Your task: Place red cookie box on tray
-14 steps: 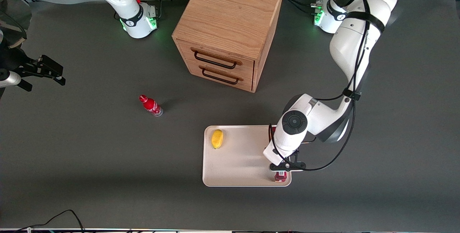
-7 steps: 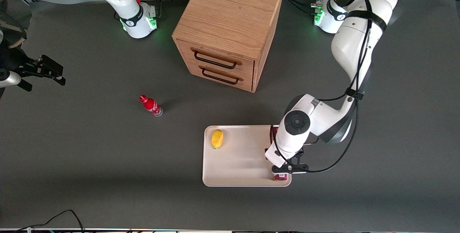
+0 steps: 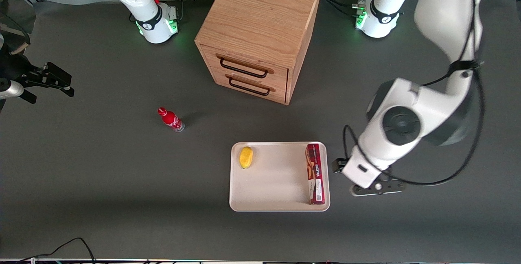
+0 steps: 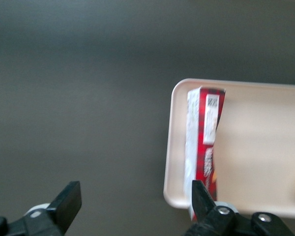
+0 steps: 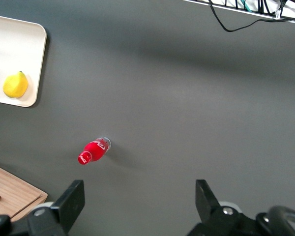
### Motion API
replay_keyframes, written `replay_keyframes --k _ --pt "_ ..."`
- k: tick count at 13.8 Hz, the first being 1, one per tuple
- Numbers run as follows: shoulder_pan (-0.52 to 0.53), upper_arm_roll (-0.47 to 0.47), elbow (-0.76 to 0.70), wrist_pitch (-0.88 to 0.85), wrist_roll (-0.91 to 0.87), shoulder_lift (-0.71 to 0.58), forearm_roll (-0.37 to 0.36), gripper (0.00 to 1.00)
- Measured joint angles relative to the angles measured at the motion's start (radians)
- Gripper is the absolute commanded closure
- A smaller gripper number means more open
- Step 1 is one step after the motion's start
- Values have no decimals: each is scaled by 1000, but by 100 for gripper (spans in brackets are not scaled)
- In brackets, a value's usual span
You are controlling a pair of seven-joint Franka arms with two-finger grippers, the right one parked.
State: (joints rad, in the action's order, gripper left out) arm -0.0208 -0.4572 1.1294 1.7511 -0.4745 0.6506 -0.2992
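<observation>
Looking from big to small: the wooden cabinet fills the upper middle of the front view, drawers shut and out of my way. Lower centre lies the tray, a lemon at its upper left corner. The red cookie box rests inside the tray's right rim, lengthwise, so it fits. My gripper hangs just right of the tray, fingers spread wide and holding nothing. I'd judge the placing done.

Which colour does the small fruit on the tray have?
Yellow. The fruit on the tray shows best in the right wrist view.
</observation>
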Motion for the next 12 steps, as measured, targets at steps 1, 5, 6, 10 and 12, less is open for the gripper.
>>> replay_keyframes --k 1,5,6,10,12 --pt "42 -3 5 -56 84 -46 44 0" --pt "207 -7 30 -265 295 -221 147 0" --pt "237 -8 33 -309 319 -256 155 0" --pt "321 -7 42 -451 444 -370 164 0" --pt "337 -6 41 -483 494 -405 165 0"
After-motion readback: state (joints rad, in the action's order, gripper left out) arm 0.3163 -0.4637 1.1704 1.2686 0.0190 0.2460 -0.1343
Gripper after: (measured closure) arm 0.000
